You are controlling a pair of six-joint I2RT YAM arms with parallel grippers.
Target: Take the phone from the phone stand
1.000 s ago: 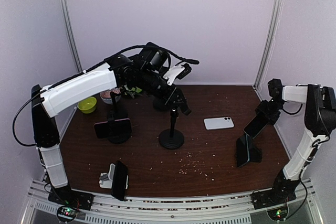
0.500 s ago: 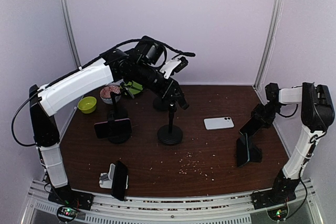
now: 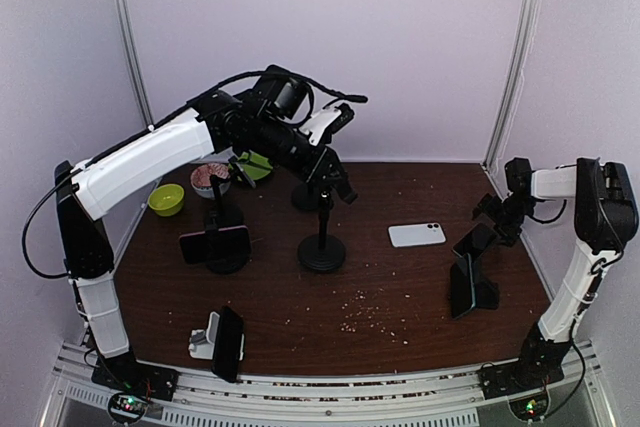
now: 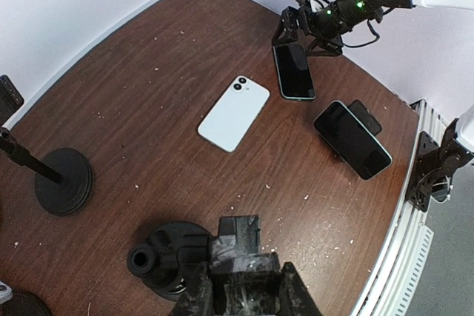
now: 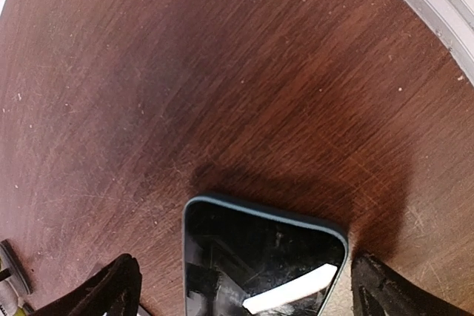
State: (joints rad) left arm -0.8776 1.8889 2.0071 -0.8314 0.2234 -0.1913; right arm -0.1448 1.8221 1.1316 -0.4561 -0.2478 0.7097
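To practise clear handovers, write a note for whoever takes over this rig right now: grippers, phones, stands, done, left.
Left gripper: appears shut on the head of the centre pole stand; no phone visible on it.
Right gripper: open, fingers either side of the dark phone, which seems to lie on the table.
Done: dark phone and white phone are off stands, on the table.
Left: teal-edged phone leaning on the right stand, clamped phone at left, front phone in its white dock.

Teal-edged black phone (image 5: pixel 263 257), white phone (image 3: pixel 417 235), brown table (image 3: pixel 400 287).
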